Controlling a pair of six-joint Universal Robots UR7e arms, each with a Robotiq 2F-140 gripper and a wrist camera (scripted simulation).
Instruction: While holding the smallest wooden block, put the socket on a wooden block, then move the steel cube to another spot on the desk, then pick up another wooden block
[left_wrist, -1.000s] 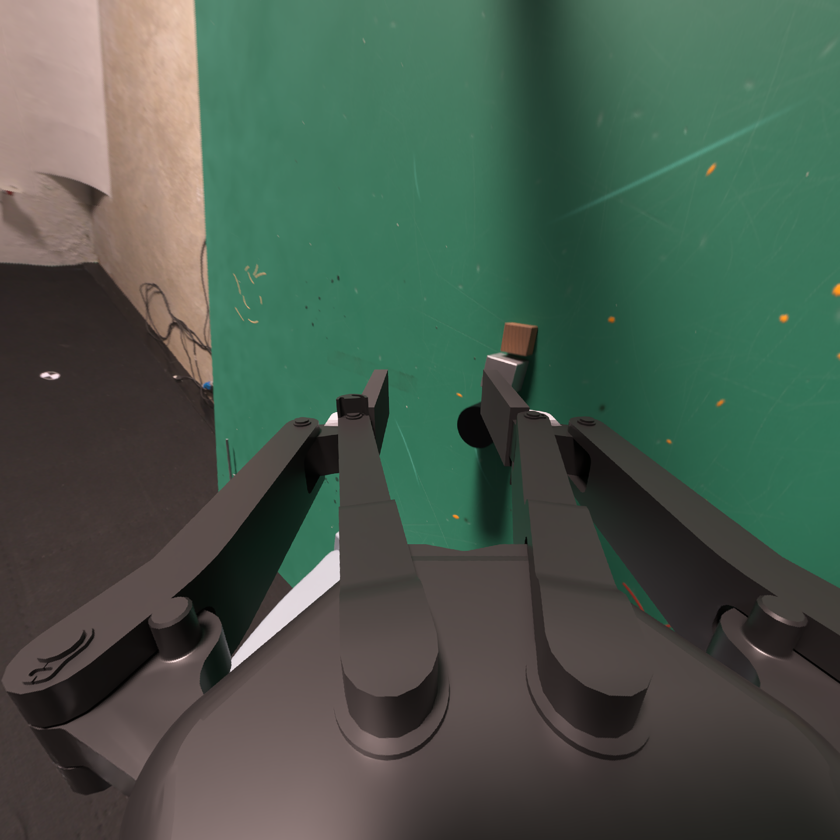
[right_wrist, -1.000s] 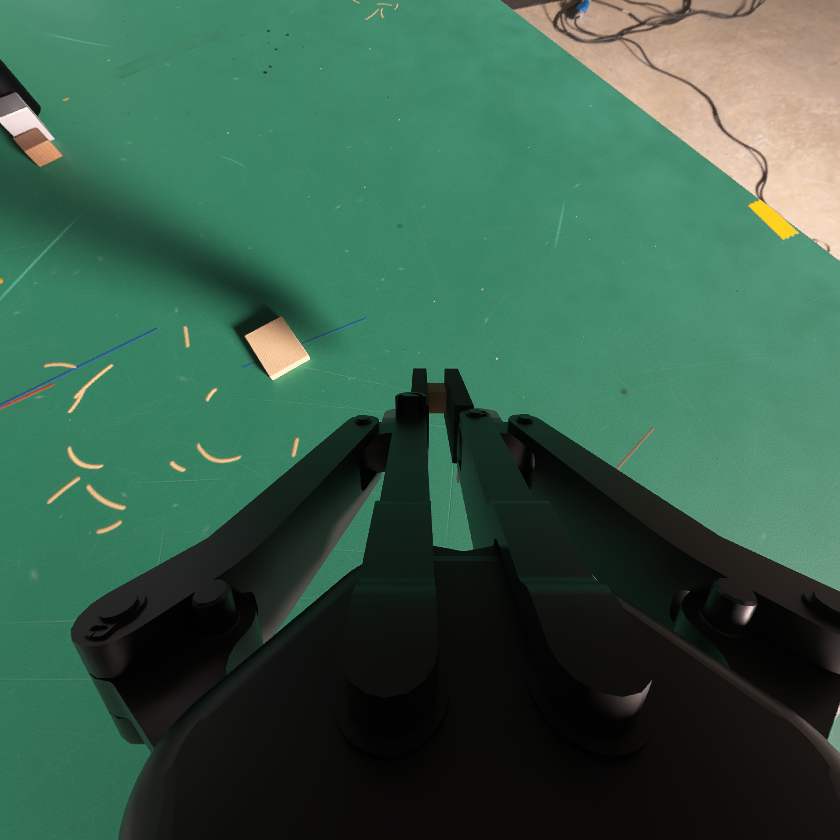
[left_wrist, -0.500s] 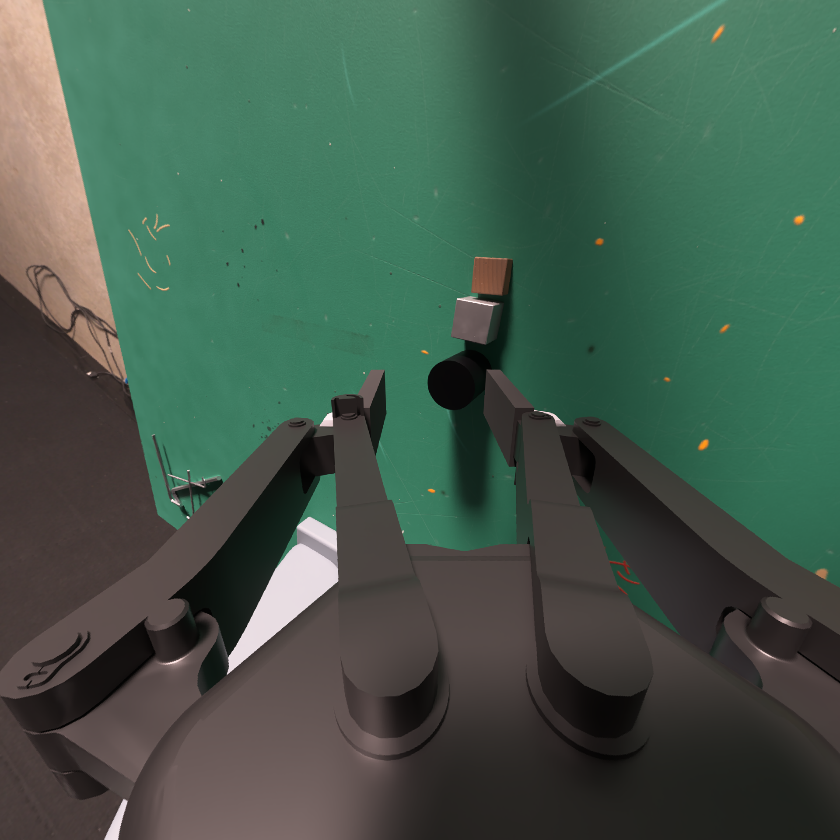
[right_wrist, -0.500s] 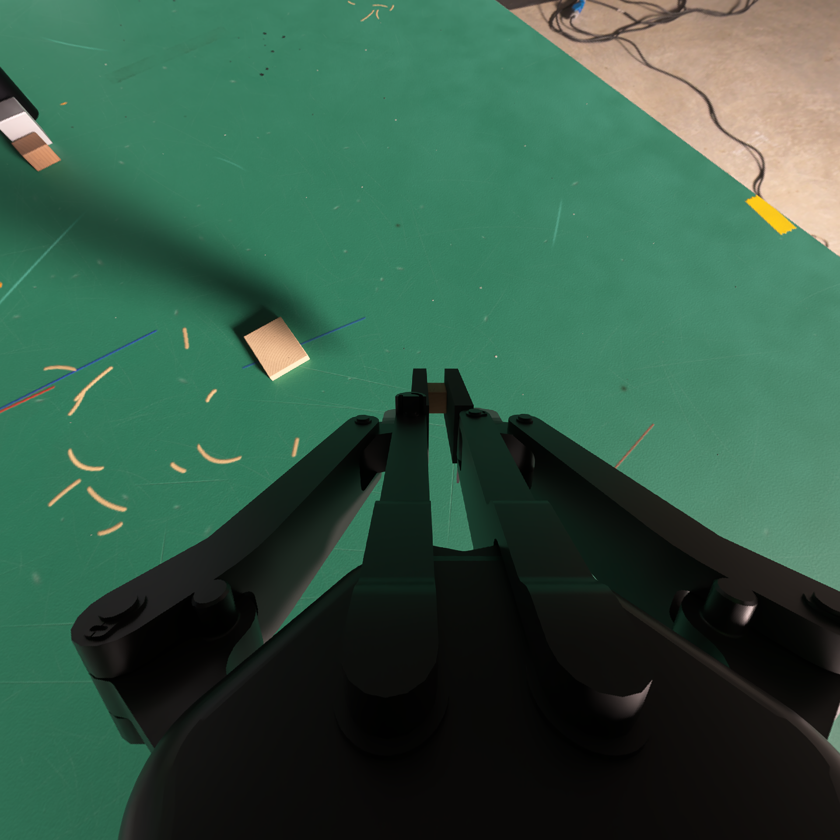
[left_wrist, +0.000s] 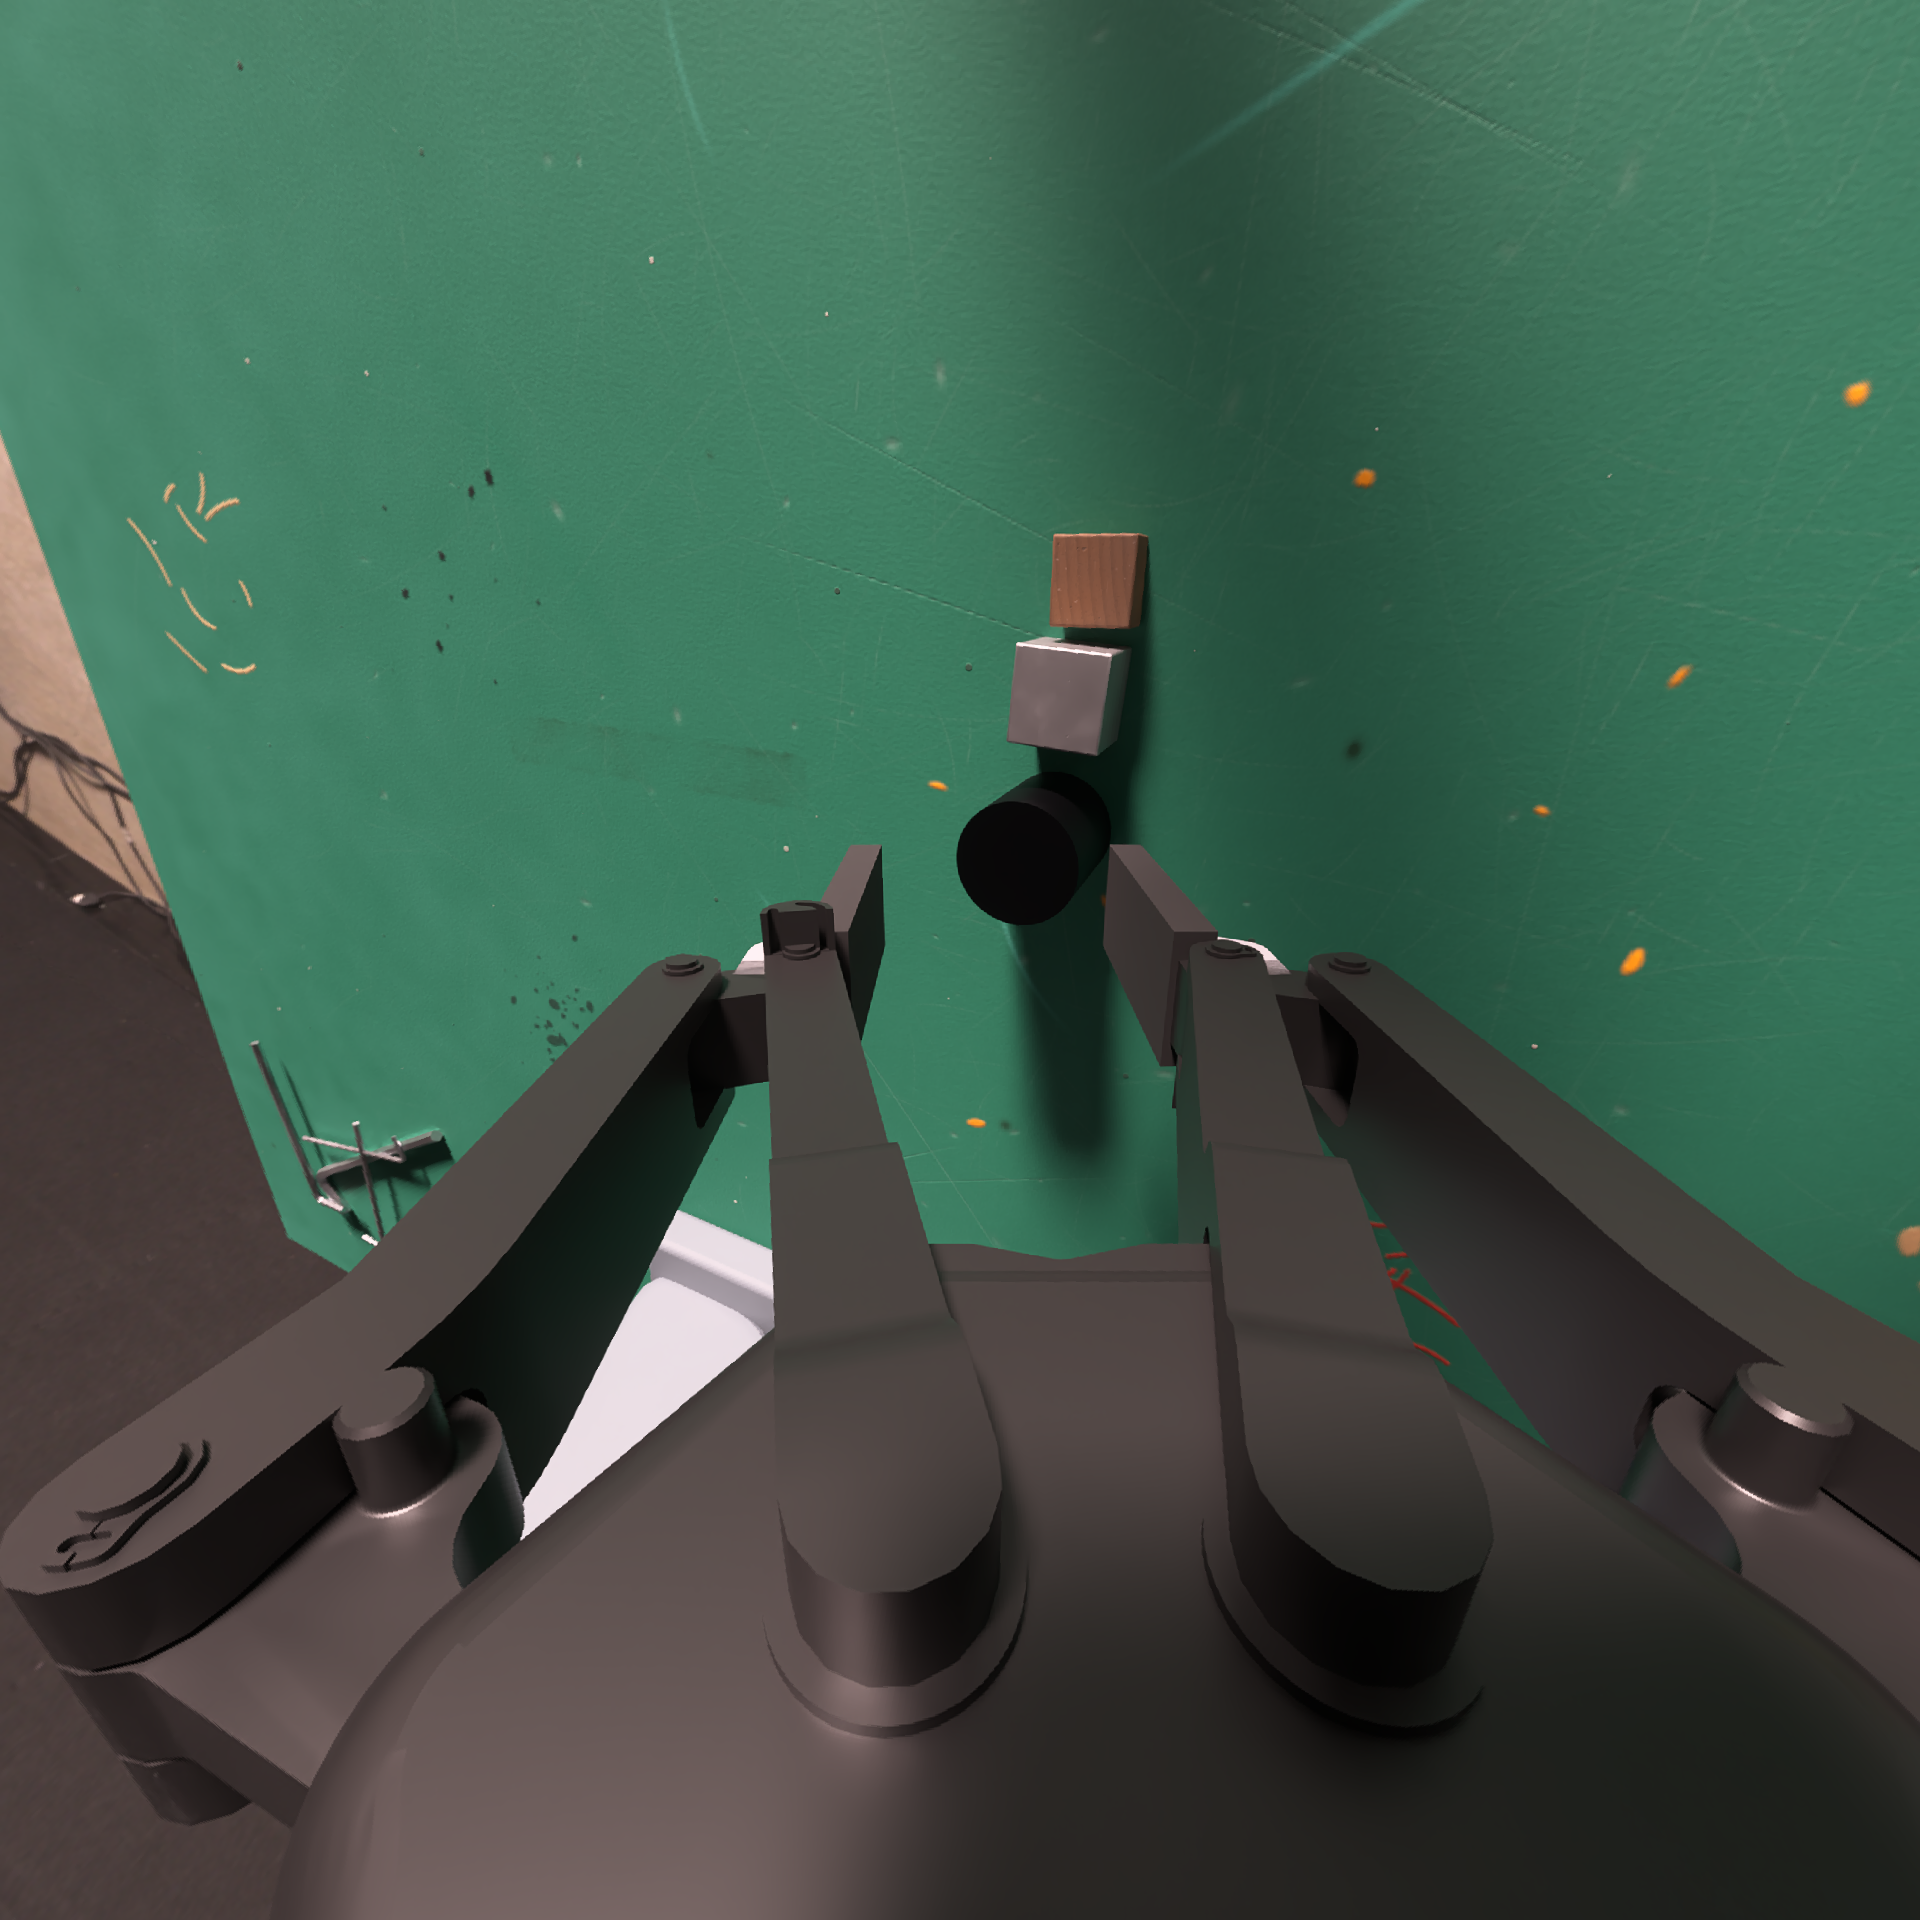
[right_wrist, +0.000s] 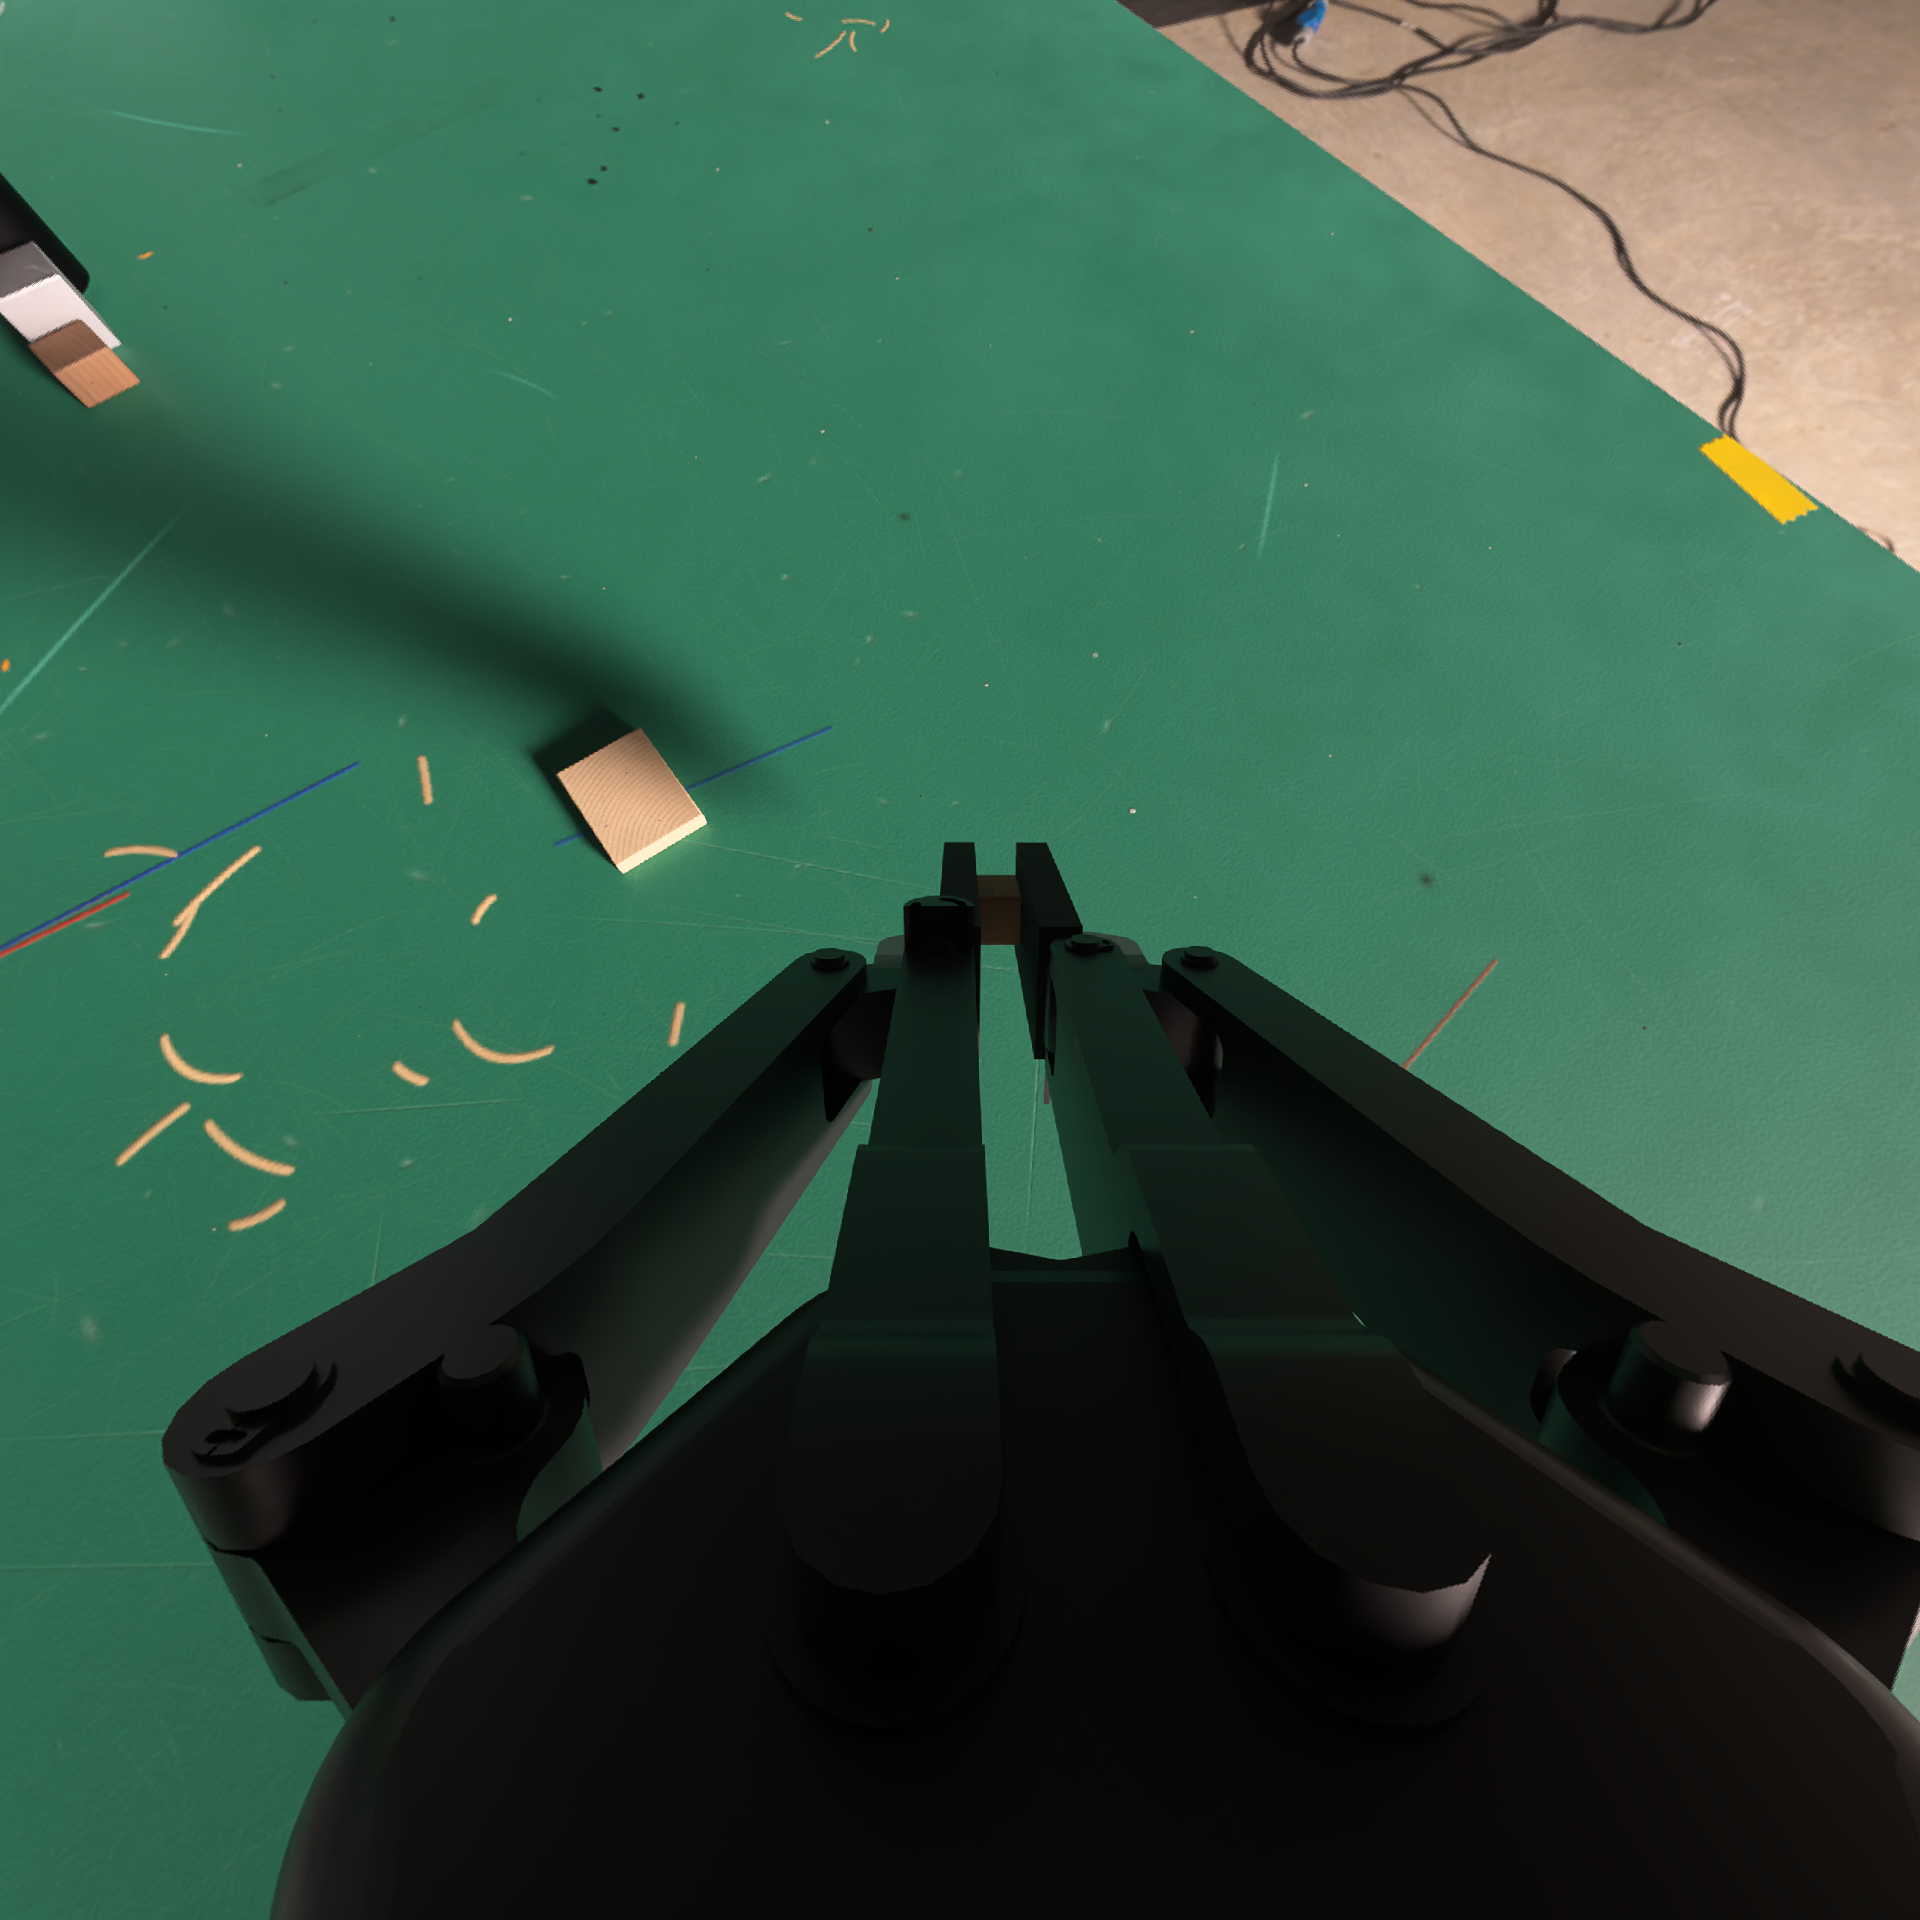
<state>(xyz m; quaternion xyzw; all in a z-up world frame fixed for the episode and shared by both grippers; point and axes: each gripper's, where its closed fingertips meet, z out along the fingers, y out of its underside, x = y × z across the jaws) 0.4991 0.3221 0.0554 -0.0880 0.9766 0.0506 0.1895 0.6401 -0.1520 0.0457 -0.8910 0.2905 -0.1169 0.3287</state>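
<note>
- since 1 second ago the left gripper (left_wrist: 995, 914) has swung toward the socket (left_wrist: 1029, 850), its fingers apart and empty, the socket just beyond the tips.
- right gripper (right_wrist: 1000, 902) stays clamped on the smallest wooden block (right_wrist: 1000, 908), mid-desk.
- step in hand, likely: reaching for the socket; next, straddle it and close.
- socket's long axis stands upright off the desk (left_wrist: 623, 364), flat end facing the camera.
- beyond lie the steel cube (left_wrist: 1068, 694), then a brown wooden block (left_wrist: 1097, 580), in 1 row, toward the left edge in the right wrist view.
- pale wooden block (right_wrist: 632, 798) lies flat mid-desk.

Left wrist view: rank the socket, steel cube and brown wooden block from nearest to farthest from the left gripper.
1. Black socket, just beyond the open left gripper, toward its right finger.
2. Steel cube, directly behind the socket.
3. Brown wooden block, last in the row.
</note>
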